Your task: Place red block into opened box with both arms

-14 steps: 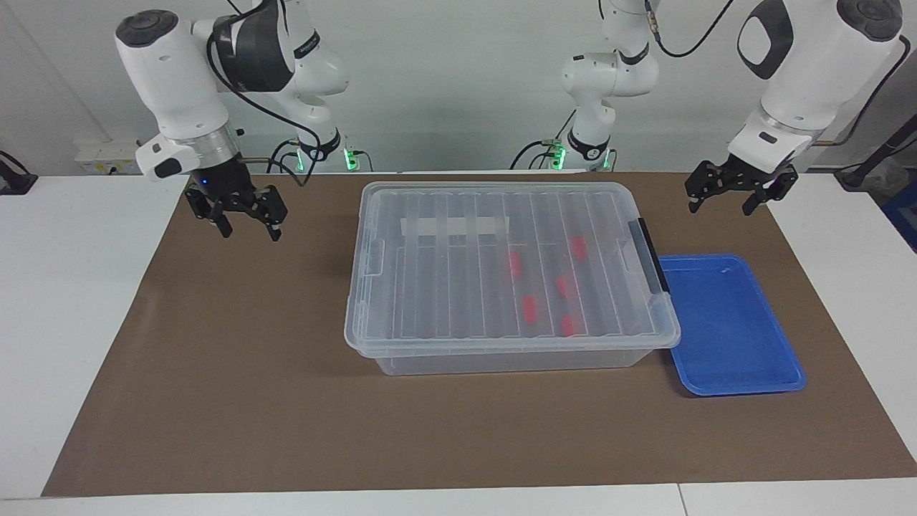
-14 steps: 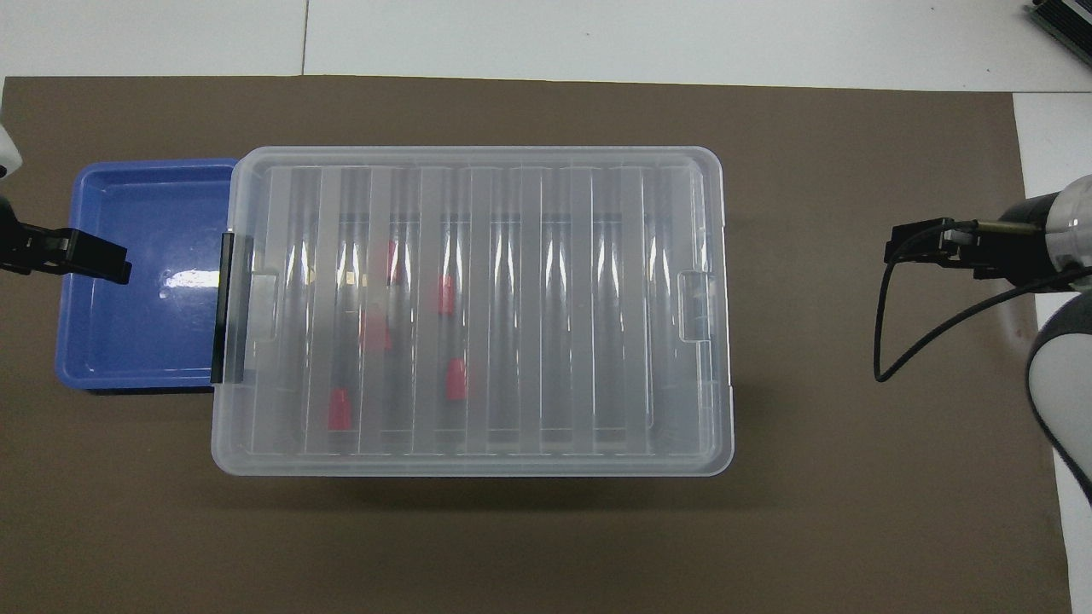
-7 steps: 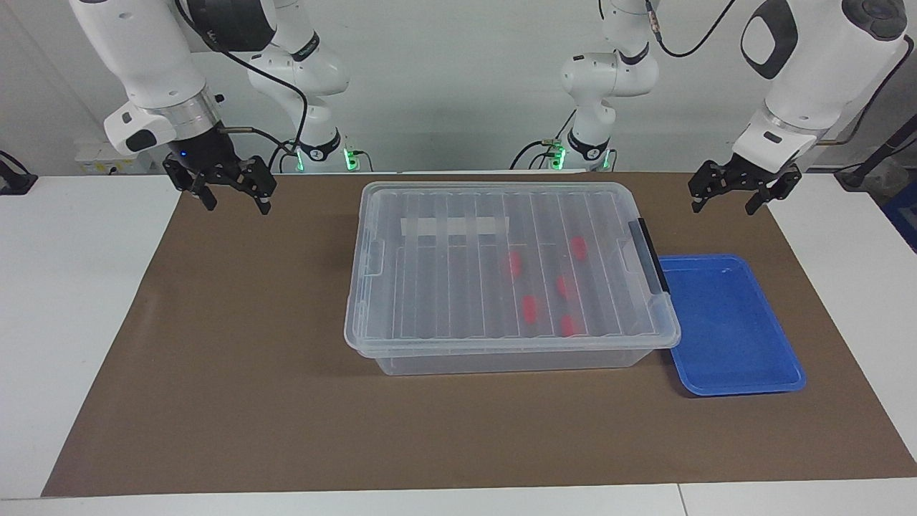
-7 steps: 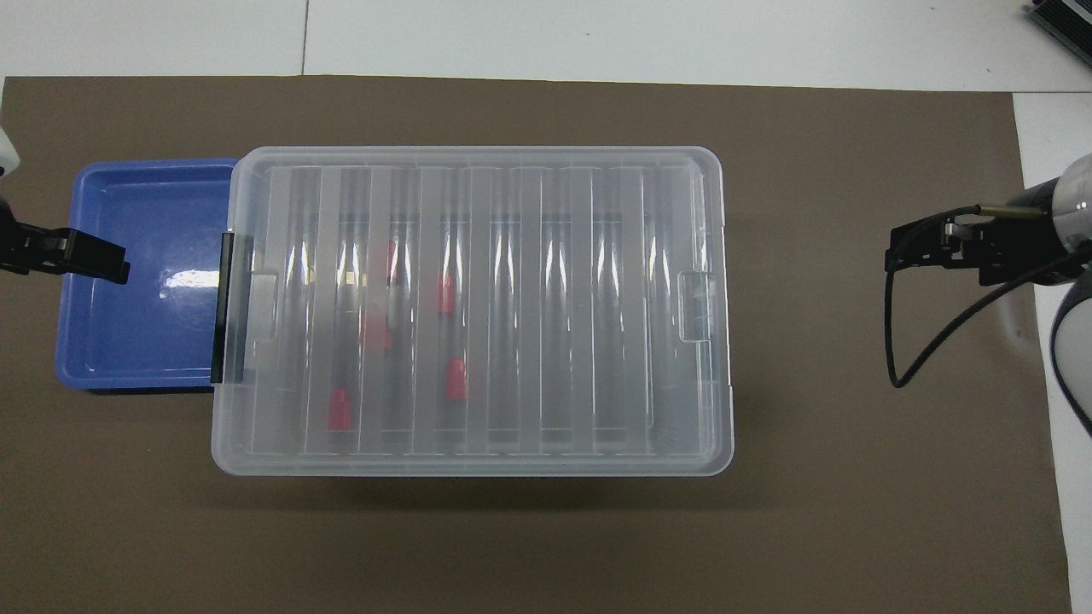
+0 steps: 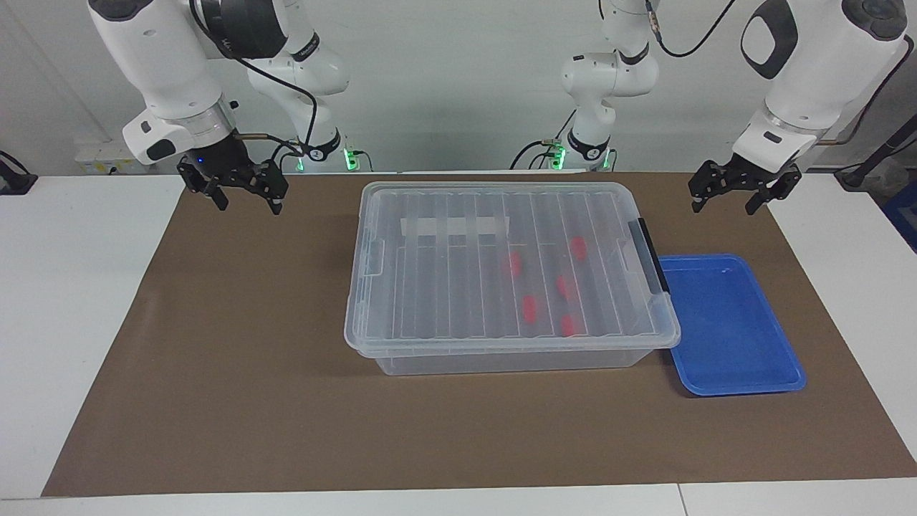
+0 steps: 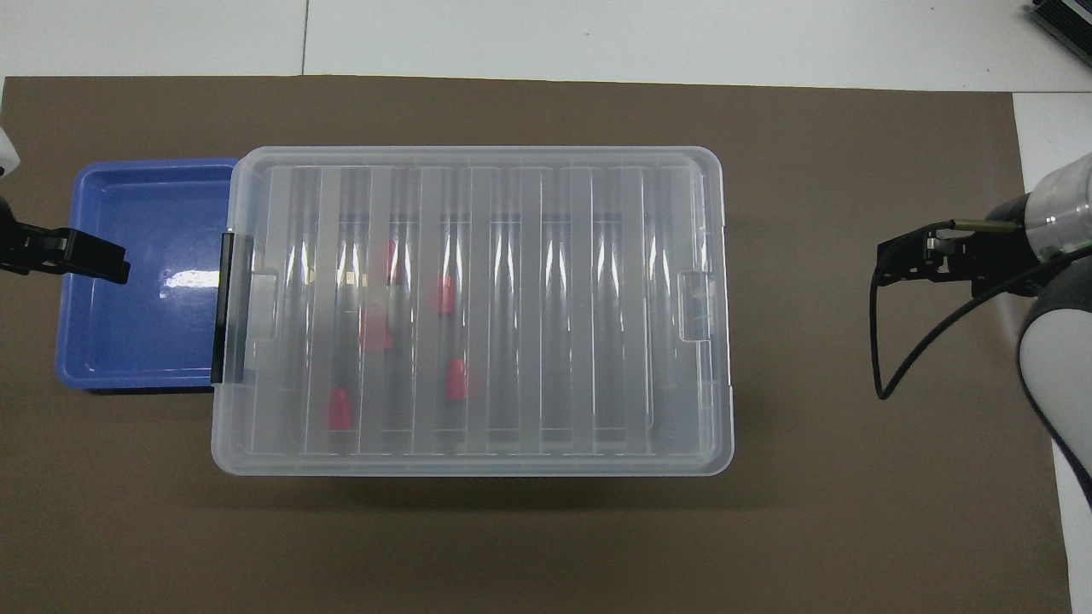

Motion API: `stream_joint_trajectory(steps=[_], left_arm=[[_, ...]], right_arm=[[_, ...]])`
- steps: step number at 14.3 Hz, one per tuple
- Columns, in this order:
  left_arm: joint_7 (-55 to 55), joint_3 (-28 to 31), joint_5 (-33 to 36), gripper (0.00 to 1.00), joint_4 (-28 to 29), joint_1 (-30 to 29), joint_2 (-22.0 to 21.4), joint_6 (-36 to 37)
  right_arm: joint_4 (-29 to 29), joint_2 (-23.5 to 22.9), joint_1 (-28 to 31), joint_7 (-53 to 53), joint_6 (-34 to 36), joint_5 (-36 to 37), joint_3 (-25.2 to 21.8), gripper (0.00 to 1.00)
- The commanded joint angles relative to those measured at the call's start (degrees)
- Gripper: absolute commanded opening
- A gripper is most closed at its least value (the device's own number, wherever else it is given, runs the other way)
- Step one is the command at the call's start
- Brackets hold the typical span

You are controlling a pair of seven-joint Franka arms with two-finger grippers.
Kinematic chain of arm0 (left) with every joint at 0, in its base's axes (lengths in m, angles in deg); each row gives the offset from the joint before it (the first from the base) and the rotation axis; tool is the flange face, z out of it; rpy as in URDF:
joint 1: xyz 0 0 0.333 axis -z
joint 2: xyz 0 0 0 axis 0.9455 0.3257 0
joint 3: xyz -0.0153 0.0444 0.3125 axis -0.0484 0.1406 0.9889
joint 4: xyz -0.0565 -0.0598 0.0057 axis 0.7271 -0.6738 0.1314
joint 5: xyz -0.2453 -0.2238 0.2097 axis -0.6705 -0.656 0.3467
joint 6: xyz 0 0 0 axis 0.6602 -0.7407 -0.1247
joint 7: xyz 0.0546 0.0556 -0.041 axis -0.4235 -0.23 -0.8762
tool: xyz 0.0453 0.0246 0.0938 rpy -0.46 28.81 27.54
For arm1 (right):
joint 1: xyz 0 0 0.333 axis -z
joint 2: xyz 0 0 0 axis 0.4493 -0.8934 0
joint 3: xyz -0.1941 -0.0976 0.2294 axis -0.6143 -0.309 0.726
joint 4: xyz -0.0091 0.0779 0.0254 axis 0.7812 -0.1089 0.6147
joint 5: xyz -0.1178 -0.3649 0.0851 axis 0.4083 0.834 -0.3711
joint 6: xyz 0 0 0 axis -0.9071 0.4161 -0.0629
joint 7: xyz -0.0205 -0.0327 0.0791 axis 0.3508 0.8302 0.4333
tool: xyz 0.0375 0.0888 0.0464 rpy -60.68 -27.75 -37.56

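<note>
The box (image 5: pixel 501 358) is a large clear bin in the middle of the brown mat, with its ribbed lid (image 6: pixel 478 170) lying flat on top. A black latch bar (image 5: pixel 648 254) runs along the end toward the left arm. Through the lid I see several red blocks (image 5: pixel 529 308) lying on the box floor (image 6: pixel 455 379). My left gripper (image 5: pixel 722 208) hangs open and empty in the air past the box's latch end; from above it shows over the blue tray's outer edge (image 6: pixel 85 254). My right gripper (image 5: pixel 248 206) hangs open and empty over the bare mat off the other end (image 6: pixel 909 256).
A shallow blue tray (image 5: pixel 731 322) lies empty against the latch end of the box (image 6: pixel 136 341). The brown mat (image 5: pixel 229 358) covers the white table. A black cable (image 6: pixel 887 341) loops from the right wrist.
The right gripper rose and drew back toward the robots, then came slightly back toward the box. The left gripper barely shifted. Box, lid and blocks stayed put.
</note>
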Motion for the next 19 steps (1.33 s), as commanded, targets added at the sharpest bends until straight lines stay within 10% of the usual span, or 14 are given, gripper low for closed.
stream_joint_trajectory(steps=[1,19], left_arm=[[-0.3,0.0,-0.2,1.00,0.9,-0.3,-1.2,0.6],[-0.3,0.0,-0.2,1.00,0.9,-0.3,-1.2,0.7]], right_arm=[[-2.9,2.0,-0.3,1.4,-0.3,1.3,0.5,1.00],[-3.1,2.4,-0.1,0.9,-0.6,-0.1,0.5,1.00]])
